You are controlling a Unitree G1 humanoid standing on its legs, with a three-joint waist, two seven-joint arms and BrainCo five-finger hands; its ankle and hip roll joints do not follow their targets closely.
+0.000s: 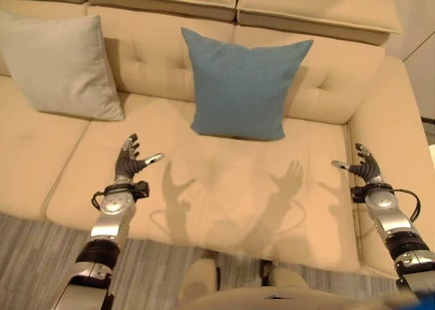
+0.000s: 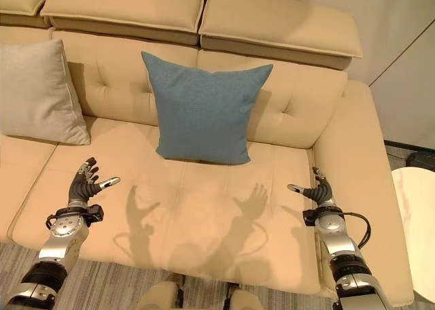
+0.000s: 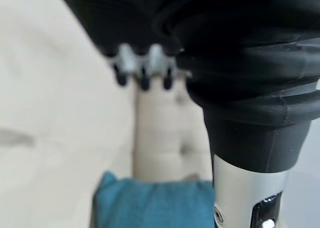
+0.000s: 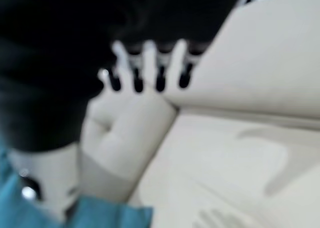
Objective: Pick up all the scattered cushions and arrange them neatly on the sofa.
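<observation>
A blue cushion stands upright against the backrest of the cream sofa, near the middle. A light grey cushion leans against the backrest at the far left. My left hand hovers above the seat's front left, fingers spread and empty. Over the seat's right side, close to the armrest, my right hand is held open too, holding nothing. The blue cushion's corner also appears past my left hand's fingers, and another part of it shows in the right wrist view.
The sofa's right armrest runs beside my right hand. A round white side table stands to the right of the sofa. Grey striped carpet lies in front of the seat.
</observation>
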